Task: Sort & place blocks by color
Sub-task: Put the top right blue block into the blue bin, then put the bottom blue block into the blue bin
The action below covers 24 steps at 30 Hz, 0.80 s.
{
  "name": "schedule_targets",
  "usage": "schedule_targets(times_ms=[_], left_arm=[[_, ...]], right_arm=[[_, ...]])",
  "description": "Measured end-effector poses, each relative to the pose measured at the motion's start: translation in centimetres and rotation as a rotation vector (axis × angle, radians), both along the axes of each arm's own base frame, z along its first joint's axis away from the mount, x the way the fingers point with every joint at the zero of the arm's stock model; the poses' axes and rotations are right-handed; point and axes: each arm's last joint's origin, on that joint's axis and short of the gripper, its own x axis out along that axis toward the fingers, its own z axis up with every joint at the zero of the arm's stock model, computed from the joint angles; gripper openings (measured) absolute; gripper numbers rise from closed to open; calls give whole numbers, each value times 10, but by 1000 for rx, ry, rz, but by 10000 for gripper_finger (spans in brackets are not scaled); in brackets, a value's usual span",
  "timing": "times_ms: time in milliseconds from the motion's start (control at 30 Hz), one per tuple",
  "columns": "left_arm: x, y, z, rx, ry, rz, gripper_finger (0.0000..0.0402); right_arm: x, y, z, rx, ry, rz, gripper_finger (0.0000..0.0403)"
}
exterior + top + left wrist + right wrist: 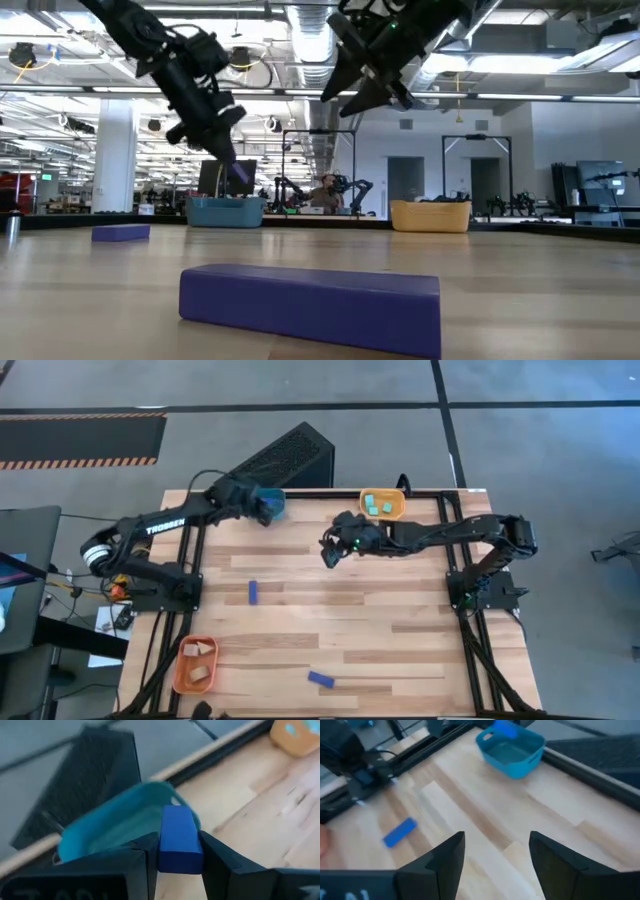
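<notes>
My left gripper (pixel 268 508) hangs over the teal tray (pixel 274 506) at the table's far edge, shut on a dark blue bar (pixel 179 837). My right gripper (pixel 330 552) is open in the air above the middle of the table, left of the yellow tray (pixel 383 506); it holds nothing. That tray has light cyan chunks (pixel 378 506) lying in it. Two more dark blue bars lie flat on the table, one left of centre (pixel 254 592) and one near the near edge (pixel 321 680). Pale tan pieces (pixel 198 650) lie in the orange tray (pixel 194 664). My left gripper pinches the dark blue bar between its two fingers (pixel 145 857), which press on the bar's two long sides (pixel 165 845). The bar lies along the fingers and its free end (pixel 177 812) sticks out past them. The fingers slant down from the table's left. The bar is lifted clear above the teal tray (pixel 115 827).
A black ribbed box (pixel 285 458) stands beyond the table's far edge, behind the teal tray. A black frame rail (pixel 300 491) runs along the far edge. Bare wood (pixel 400 620) lies between the two loose bars and the right arm's base.
</notes>
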Motion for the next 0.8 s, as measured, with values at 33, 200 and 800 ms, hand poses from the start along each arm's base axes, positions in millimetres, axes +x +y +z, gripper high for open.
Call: schedule_targets(times_ms=[33,200,800], left_arm=[[-2,5,-4,-20,5,12,88],[-11,28,-25,-83,51,103,108],[-16,16,-1,-198,-97,-35,190]], right_arm=[[0,-1,0,16,-9,-11,238],[-3,-12,-2,103,-20,-41,231],[28,35,-48,75,102,259,230]])
